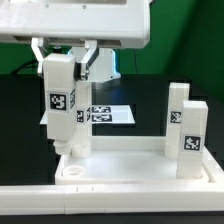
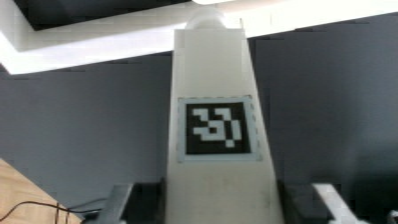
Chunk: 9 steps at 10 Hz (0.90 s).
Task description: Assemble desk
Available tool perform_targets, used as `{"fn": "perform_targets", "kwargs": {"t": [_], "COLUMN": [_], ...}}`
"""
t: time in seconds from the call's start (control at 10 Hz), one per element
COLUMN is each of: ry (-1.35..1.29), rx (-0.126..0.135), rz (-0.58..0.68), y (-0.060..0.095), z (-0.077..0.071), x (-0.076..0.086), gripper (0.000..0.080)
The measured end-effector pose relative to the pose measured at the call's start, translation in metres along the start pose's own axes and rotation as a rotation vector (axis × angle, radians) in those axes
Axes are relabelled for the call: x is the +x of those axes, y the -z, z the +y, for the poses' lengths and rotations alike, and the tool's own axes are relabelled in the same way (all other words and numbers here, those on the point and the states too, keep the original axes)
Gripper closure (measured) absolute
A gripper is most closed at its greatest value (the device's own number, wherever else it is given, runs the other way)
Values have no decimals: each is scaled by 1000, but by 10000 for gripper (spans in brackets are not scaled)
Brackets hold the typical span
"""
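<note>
The white desk top lies flat at the front with its rim up. Two white tagged legs stand upright at its corners on the exterior view's right. A third leg hangs upright over the corner socket on the exterior view's left, its lower end still above the socket. My gripper is shut on this leg's upper part. In the wrist view the leg runs between my fingers to the desk top; the picture's bottom edge cuts off its near end.
The marker board lies on the black table behind the desk top. A long white bar runs along the front edge. In the wrist view, dark cables lie over a wooden patch beside my gripper.
</note>
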<state>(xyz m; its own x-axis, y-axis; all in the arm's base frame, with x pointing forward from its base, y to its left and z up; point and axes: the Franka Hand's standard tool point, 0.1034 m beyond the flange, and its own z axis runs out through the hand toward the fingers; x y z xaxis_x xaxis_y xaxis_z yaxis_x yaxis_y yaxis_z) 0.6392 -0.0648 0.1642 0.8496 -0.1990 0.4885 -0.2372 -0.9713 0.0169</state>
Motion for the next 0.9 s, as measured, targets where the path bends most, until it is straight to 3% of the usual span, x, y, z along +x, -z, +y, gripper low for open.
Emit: {"fn": "perform_targets", "kwargs": {"t": [0.2,0.4,0.6,0.9], "ry": [7,15,23,49], "rx": [-4,7,15,7], "rz": [33,53,53,54], "y": [3,17,18,17], "z": [4,17,10,16], "x": [5,11,9,7], "gripper": [509,509,509,509]}}
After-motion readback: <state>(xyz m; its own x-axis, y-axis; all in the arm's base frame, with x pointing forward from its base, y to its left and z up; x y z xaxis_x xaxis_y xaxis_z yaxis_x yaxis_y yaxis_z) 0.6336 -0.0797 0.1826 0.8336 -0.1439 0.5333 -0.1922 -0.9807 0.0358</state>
